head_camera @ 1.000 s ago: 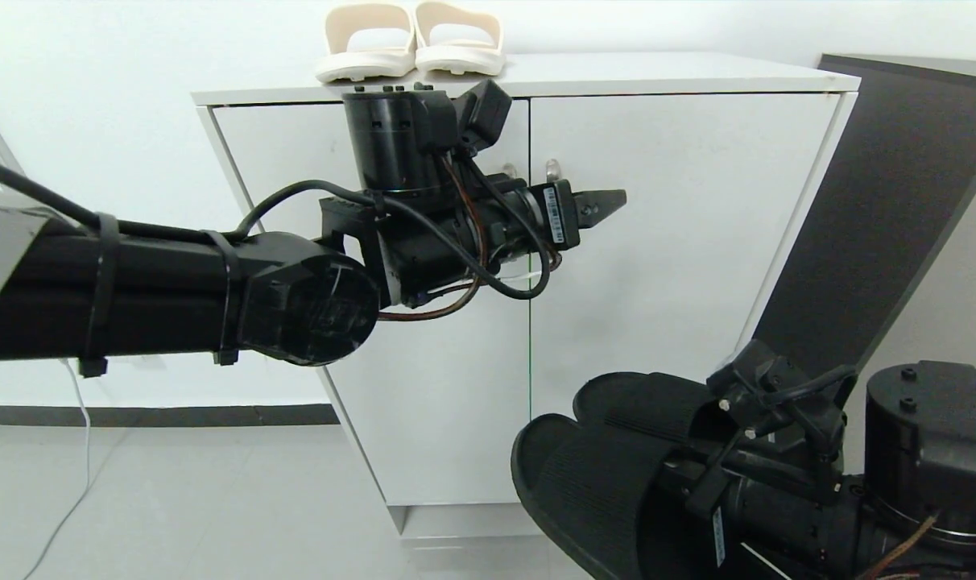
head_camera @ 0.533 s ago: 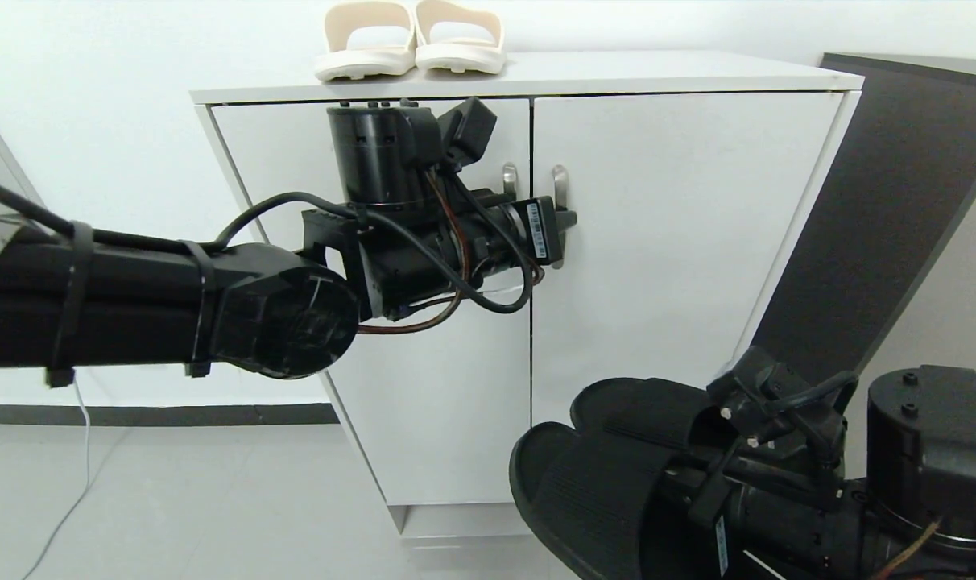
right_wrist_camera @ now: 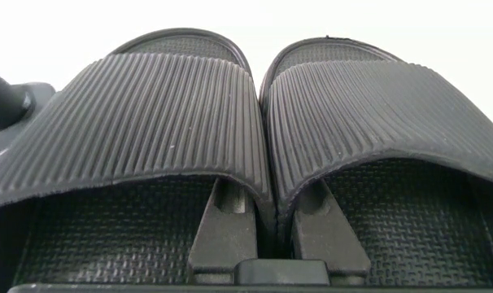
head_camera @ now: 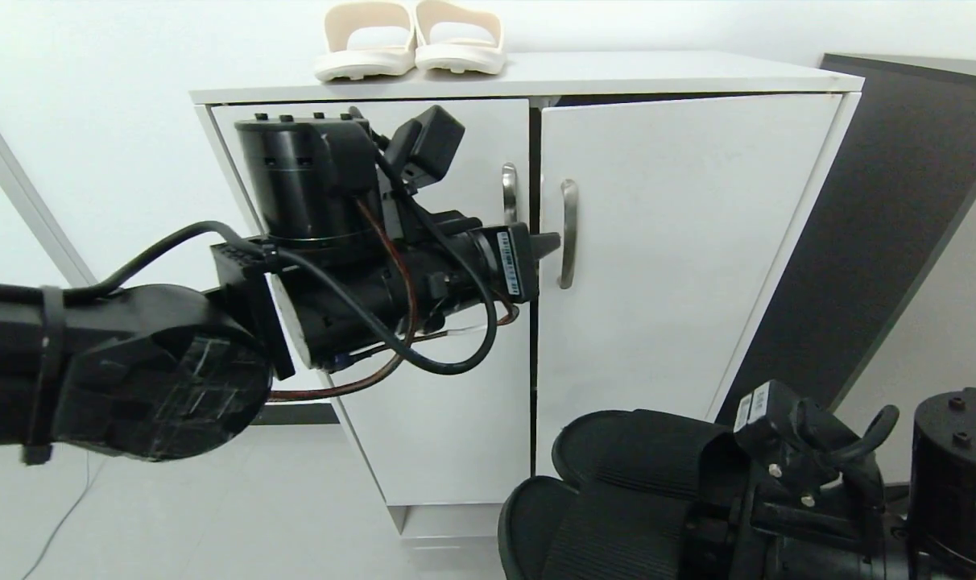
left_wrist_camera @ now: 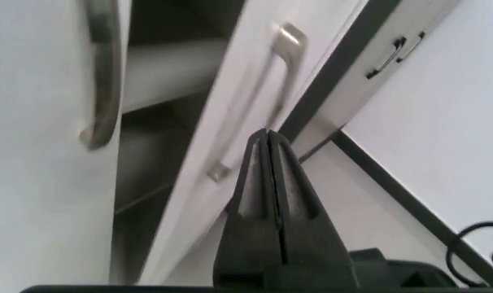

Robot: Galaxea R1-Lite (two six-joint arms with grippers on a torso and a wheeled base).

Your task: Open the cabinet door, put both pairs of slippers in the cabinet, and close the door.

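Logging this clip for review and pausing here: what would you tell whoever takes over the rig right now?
Left end effector: shut, tip at the right door's handle.
Right end effector: shut on the black slippers, low in front of the cabinet.
Beige slippers lie on the cabinet top.
Done: right door cracked open.
Left: swing it wide, put both pairs inside, close the door.

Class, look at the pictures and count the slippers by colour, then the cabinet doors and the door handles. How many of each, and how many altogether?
cream slippers: 2
black slippers: 2
cabinet doors: 2
door handles: 2
total: 8
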